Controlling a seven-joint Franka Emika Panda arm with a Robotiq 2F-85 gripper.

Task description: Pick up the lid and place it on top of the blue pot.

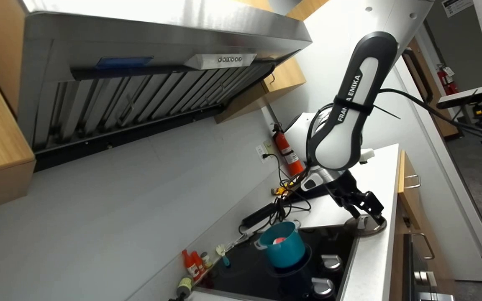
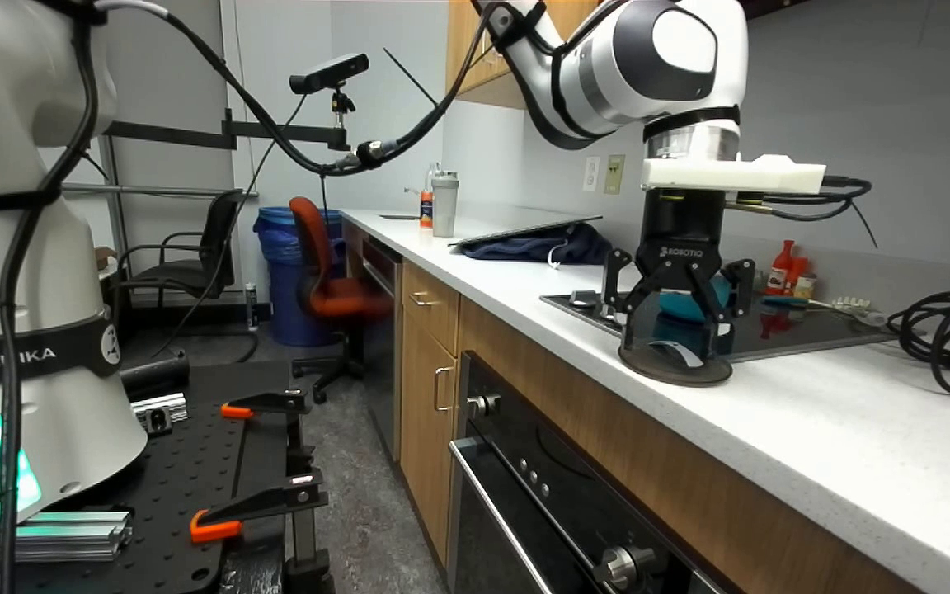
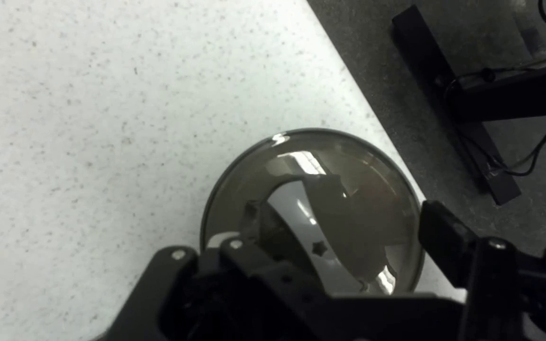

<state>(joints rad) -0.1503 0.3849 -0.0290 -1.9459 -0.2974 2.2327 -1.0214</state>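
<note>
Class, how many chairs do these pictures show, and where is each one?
2, both in an exterior view: a black chair left of a blue bin in that picture, and an orange chair partly blocking the bin. Others may be hidden.

We see glare whiten the hood [image 1: 161,48], upper left in an exterior view; in the wrist view, reflections streak the lid [image 3: 315,213] and the gripper [image 3: 334,232] is dark, soft-edged.
</note>
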